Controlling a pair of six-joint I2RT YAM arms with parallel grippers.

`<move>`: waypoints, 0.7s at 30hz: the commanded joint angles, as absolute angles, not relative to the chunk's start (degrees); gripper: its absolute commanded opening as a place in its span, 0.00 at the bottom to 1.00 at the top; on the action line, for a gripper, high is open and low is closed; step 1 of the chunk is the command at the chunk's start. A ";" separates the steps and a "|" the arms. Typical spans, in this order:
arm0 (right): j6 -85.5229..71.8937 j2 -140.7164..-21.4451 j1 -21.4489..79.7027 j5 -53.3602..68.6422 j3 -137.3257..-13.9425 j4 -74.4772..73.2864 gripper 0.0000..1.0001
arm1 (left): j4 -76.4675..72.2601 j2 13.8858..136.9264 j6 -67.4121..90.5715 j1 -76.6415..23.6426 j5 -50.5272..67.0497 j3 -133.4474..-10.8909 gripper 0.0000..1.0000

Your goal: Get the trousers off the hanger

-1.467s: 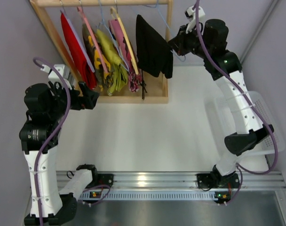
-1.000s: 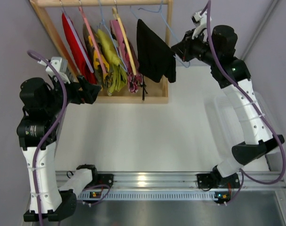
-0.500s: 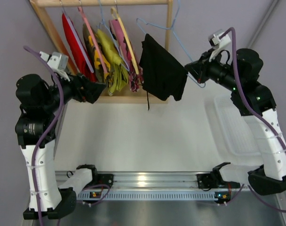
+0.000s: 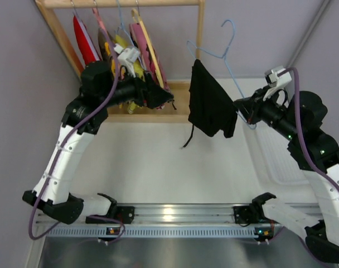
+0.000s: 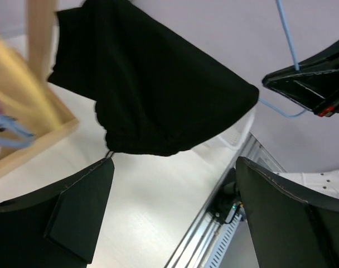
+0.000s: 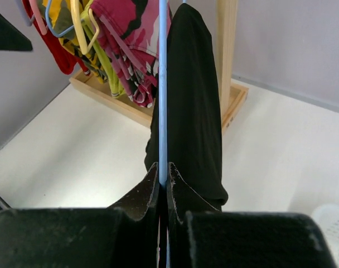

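One blue hanger (image 6: 163,84) (black trousers (image 4: 211,103) draped on it) is clenched by the right end effector (image 6: 163,173); the left end effector (image 5: 172,167) is released.

From above, the left gripper (image 4: 160,96) hides the lower part of the pink, white and black camouflage cloth shorts (image 4: 137,39); its fingertips cannot be told apart there. The left wrist view blurs the pale wooden rack (image 5: 40,39). The thin blue wire hanger (image 6: 163,84) is cut by the right wrist view's top edge.
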State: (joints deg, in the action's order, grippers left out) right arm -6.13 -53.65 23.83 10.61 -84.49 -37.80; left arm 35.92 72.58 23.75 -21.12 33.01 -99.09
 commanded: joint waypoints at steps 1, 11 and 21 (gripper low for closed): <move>-8.69 -48.62 23.12 8.18 -84.99 -28.30 0.00 | 29.36 76.00 26.28 -29.60 26.90 -105.01 0.96; -12.48 -43.33 23.20 3.61 -78.31 -28.74 0.00 | 21.19 87.09 39.71 -48.33 16.70 -110.47 0.91; -15.46 -42.80 23.20 4.83 -75.32 -24.96 0.00 | 18.11 95.09 48.68 -51.59 11.17 -116.19 0.67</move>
